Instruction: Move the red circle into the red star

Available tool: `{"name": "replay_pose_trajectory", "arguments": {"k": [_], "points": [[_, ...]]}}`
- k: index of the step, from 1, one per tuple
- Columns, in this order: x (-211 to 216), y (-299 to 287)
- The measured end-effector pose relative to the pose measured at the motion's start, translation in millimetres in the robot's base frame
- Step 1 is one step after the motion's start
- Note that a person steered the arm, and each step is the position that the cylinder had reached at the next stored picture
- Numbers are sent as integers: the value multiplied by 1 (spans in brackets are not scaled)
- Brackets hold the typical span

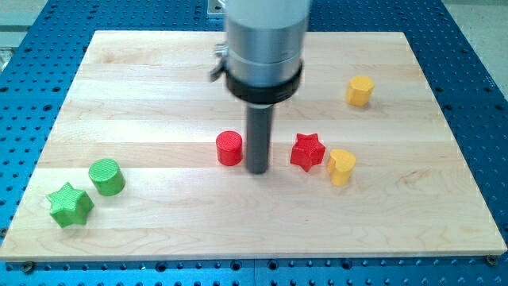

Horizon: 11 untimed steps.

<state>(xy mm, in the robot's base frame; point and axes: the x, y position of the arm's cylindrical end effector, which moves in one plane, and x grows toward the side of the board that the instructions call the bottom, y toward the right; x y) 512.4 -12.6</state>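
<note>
The red circle (229, 148) stands on the wooden board near the middle. The red star (307, 151) lies to its right, apart from it. My tip (257, 170) rests on the board between the two, close to the right side of the red circle and a little below it in the view. The rod rises to a large grey cylinder that hides part of the board's top middle.
A yellow heart-shaped block (341, 166) touches or nearly touches the red star's right side. A yellow hexagon block (359, 90) sits at the upper right. A green circle (106, 176) and a green star (70, 205) lie at the lower left. The board (159, 79) lies on a blue perforated table.
</note>
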Motion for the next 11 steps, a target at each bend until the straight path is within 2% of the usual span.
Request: {"name": "replay_pose_trajectory", "arguments": {"k": [1,3,4,6,7,8,9,10,11], "points": [[35,-61],[-5,-73],[-15,-64],[-31,-1],[-13,-53],[-43,-40],[-62,7],[-64,35],[-68,37]]}}
